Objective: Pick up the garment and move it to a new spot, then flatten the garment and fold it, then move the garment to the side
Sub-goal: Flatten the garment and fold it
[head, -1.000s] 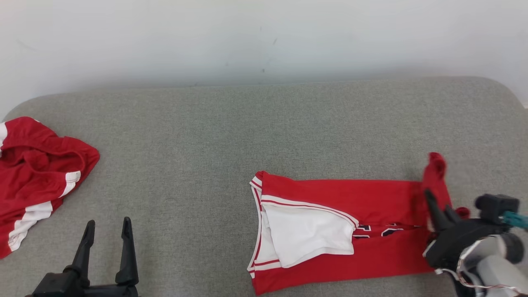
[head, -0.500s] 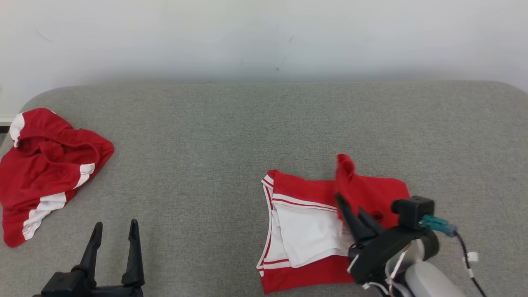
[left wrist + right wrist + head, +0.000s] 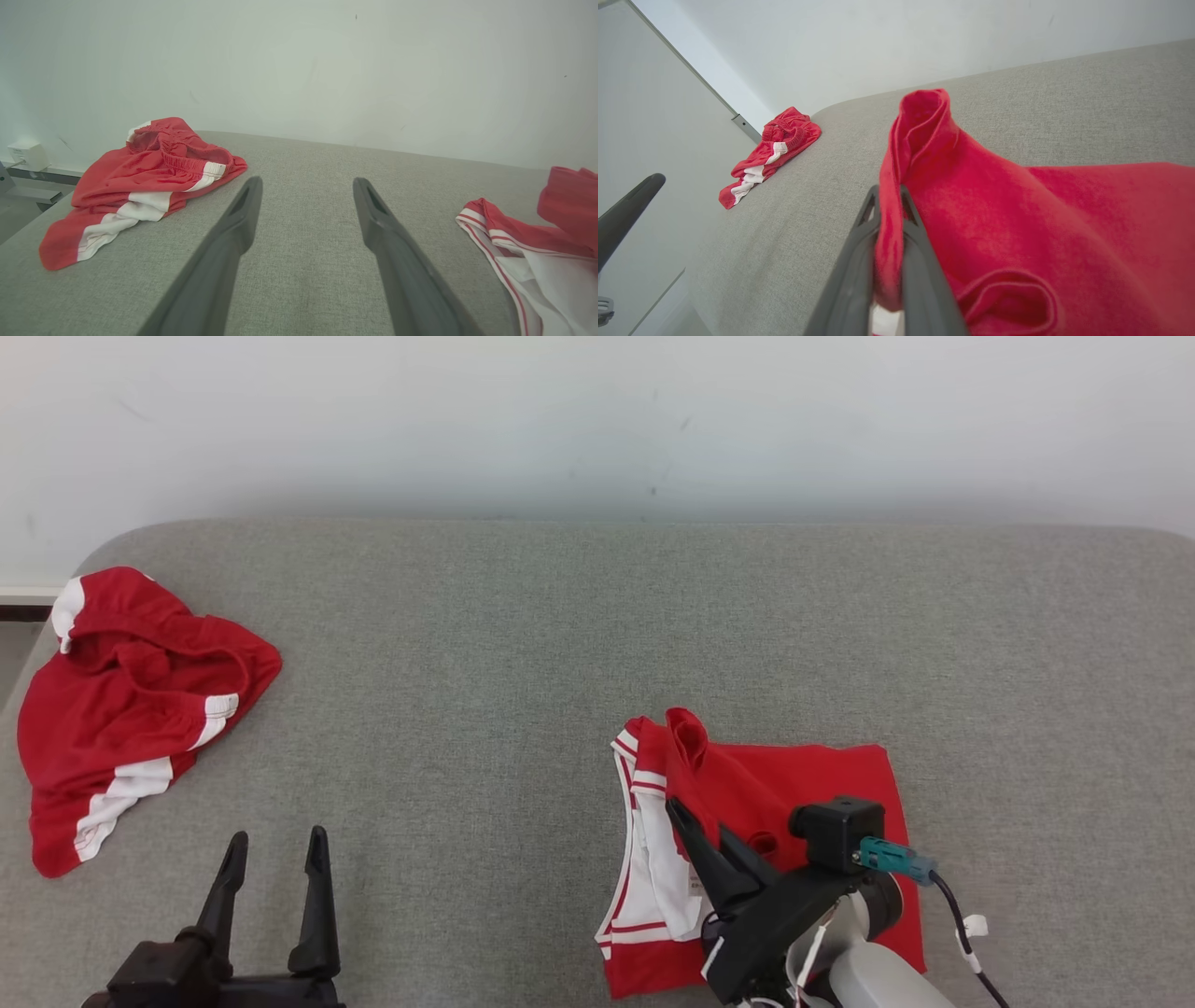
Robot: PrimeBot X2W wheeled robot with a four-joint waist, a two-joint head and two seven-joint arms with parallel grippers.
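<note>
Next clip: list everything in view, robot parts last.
jersey: one, red with white trim, partly folded, right of centre
shorts: one, red with white stripes, crumpled, far left
padded surface: one, grey, under both garments
wall: one, white, behind
box: one, white, low on wall, left
left gripper: one, dark, open, lower left
right gripper: one, dark, shut on a jersey fold

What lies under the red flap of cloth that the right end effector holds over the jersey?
The red and white jersey on the grey cushion; its white striped edge shows beside the flap. The rest is covered.
</note>
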